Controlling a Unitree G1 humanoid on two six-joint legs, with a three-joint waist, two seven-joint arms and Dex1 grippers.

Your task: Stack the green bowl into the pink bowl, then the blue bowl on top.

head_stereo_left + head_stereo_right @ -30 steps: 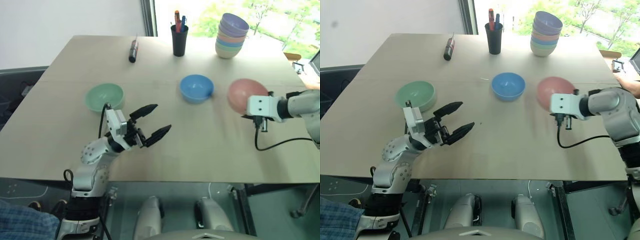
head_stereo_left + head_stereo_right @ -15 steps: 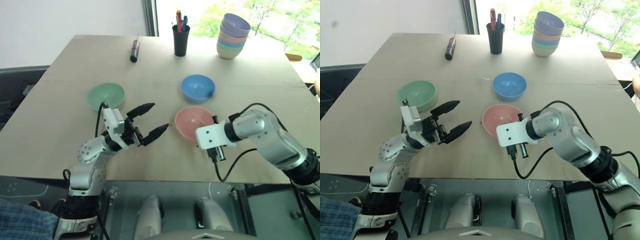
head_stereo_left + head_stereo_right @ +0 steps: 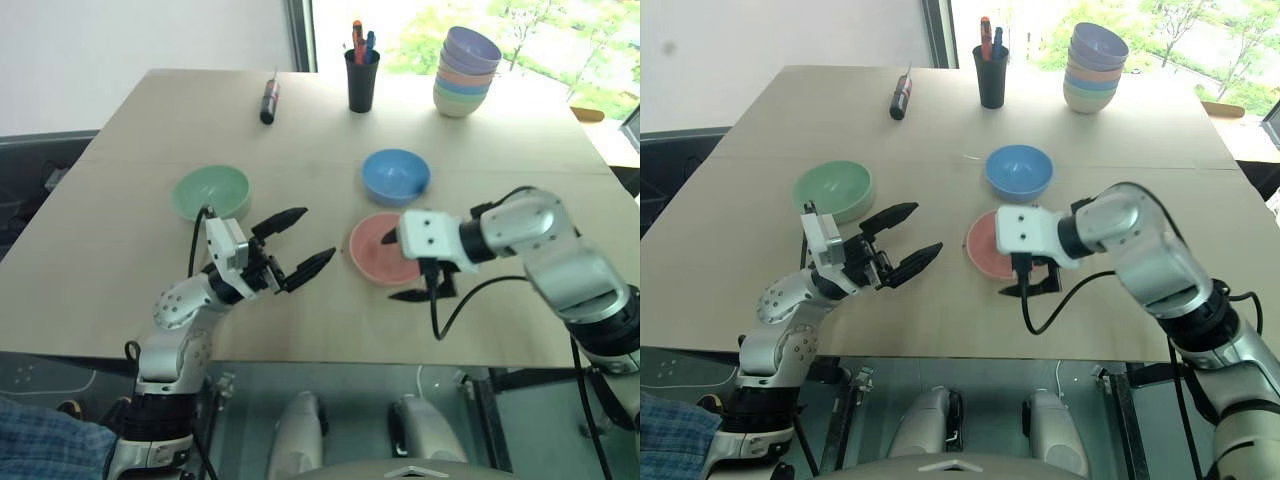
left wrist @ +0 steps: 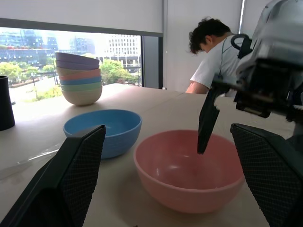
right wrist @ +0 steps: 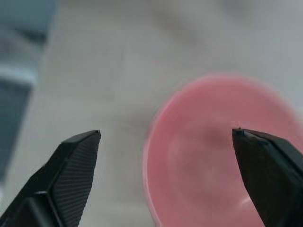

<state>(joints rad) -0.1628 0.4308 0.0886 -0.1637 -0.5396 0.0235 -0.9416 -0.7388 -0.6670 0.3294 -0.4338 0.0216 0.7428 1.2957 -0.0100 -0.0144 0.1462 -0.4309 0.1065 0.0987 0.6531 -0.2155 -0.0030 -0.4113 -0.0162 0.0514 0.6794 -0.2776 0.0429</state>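
Black fingers of the right gripper (image 3: 398,266) stand spread wide at the centre of the head view, one finger over the pink bowl (image 3: 375,250) and the other just past its near rim, above the surface (image 3: 120,250). The bowl sits upright on the surface, released, with the gripper straddling its near rim; in the right wrist view the pink bowl (image 5: 222,151) lies between the two parted fingers, nearer to one of them. Just above it in the frame rests the blue bowl (image 3: 396,176), close to the pink one but apart.

Left of centre, the left gripper (image 3: 292,247) hovers with its fingers wide, holding nothing, pointing toward the pink bowl with a bare gap of surface between. Up and to its left, at the mid-left of the frame, sits the green bowl (image 3: 210,192), near that arm but not touched.

Along the top edge stand a pen cup (image 3: 360,80), a stack of bowls (image 3: 464,72) at upper right, and a dark tool (image 3: 267,101) lying at upper centre-left.
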